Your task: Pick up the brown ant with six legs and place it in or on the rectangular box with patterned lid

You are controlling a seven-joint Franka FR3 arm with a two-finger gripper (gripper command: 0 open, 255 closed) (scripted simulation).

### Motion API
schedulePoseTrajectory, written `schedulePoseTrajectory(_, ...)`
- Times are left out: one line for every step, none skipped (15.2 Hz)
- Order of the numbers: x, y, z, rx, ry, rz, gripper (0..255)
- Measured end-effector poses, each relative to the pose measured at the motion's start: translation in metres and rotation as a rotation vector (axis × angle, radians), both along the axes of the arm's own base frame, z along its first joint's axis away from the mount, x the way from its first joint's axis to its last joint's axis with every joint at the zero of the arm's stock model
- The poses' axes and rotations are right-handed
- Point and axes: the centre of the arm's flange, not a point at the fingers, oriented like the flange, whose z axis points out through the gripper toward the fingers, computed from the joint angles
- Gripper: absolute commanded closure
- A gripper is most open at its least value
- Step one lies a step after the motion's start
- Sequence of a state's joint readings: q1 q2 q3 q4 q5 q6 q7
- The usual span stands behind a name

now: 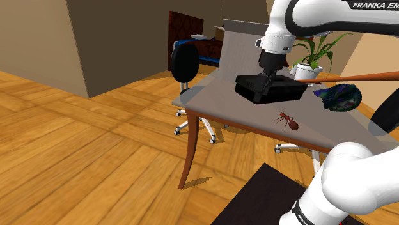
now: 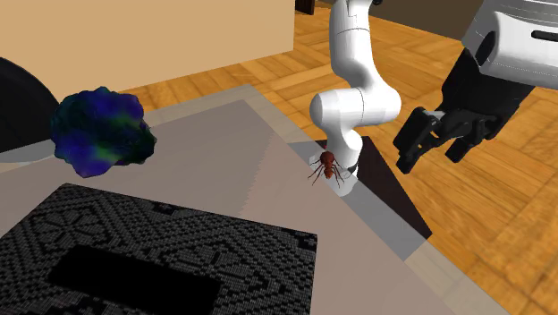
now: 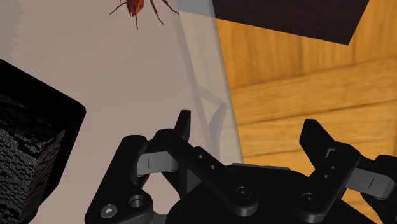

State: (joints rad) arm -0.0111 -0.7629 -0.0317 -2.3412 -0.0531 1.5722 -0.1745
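A small reddish-brown ant (image 1: pixel 288 120) lies on the grey tabletop near its front edge. In the second exterior view the ant (image 2: pixel 326 167) rests by the table's edge, and in the wrist view the ant (image 3: pixel 135 6) is well ahead of the fingers. The black rectangular box (image 1: pixel 268 88) has a patterned lid (image 2: pixel 152 259), and one corner of the box (image 3: pixel 32 146) shows beside the gripper. My gripper (image 1: pixel 267 82) (image 2: pixel 431 157) (image 3: pixel 249 130) hangs open in the air above the table's edge, holding nothing, apart from both ant and box.
A lumpy blue-green object (image 1: pixel 339 97) (image 2: pixel 101 130) lies on the table (image 1: pixel 217 96) beyond the box. A potted plant (image 1: pixel 310 61) stands at the back. A black office chair (image 1: pixel 185 64) sits at the table's far side. Wooden floor (image 3: pixel 299 89) lies past the edge.
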Motion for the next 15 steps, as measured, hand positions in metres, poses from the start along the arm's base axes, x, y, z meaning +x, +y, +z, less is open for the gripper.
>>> schedulePoseTrajectory(0.0, 0.0, 0.0, 0.0, 0.0, 0.0, 0)
schedulePoseTrajectory(-0.004, -0.004, -0.002, 0.004, 0.003, 0.004, 0)
schedulePoseTrajectory(-0.012, -0.012, -0.006, 0.01, 0.007, 0.009, 0)
schedulePoseTrajectory(-0.016, -0.021, -0.012, 0.017, 0.012, 0.016, 0)
schedulePoseTrajectory(-0.023, -0.028, -0.014, 0.025, 0.017, 0.024, 0)
schedulePoseTrajectory(-0.032, -0.039, -0.015, 0.033, 0.022, 0.031, 0)
schedulePoseTrajectory(-0.041, -0.05, -0.021, 0.042, 0.027, 0.039, 0)
schedulePoseTrajectory(-0.047, -0.06, -0.025, 0.05, 0.033, 0.047, 0)
schedulePoseTrajectory(-0.053, -0.069, -0.03, 0.058, 0.039, 0.056, 0)
schedulePoseTrajectory(-0.06, -0.082, -0.032, 0.067, 0.044, 0.063, 0)
schedulePoseTrajectory(-0.067, -0.093, -0.038, 0.075, 0.049, 0.072, 0)
schedulePoseTrajectory(-0.076, -0.106, -0.043, 0.084, 0.055, 0.08, 0)
schedulePoseTrajectory(-0.082, -0.116, -0.048, 0.092, 0.061, 0.089, 0)
schedulePoseTrajectory(-0.087, -0.125, -0.052, 0.1, 0.066, 0.097, 0)
schedulePoseTrajectory(-0.092, -0.13, -0.057, 0.104, 0.069, 0.102, 0)
